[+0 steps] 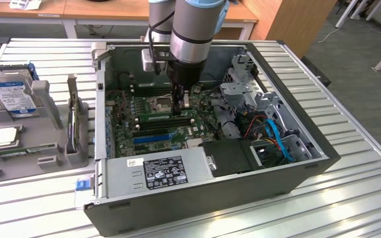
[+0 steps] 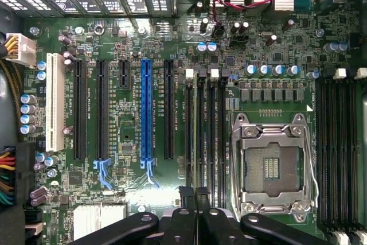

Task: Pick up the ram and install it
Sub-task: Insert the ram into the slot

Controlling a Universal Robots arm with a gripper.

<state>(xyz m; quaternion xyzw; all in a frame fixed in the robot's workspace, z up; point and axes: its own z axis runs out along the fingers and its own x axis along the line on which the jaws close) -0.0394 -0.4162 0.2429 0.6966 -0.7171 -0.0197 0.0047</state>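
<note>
The clenched hand (image 2: pixel 196 192) hangs over the memory slots (image 2: pixel 200 124), holding a memory stick. Keep it straight along one slot.

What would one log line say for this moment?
claw: shut | place: over long slots beside empty chip socket | computer case: open
</note>
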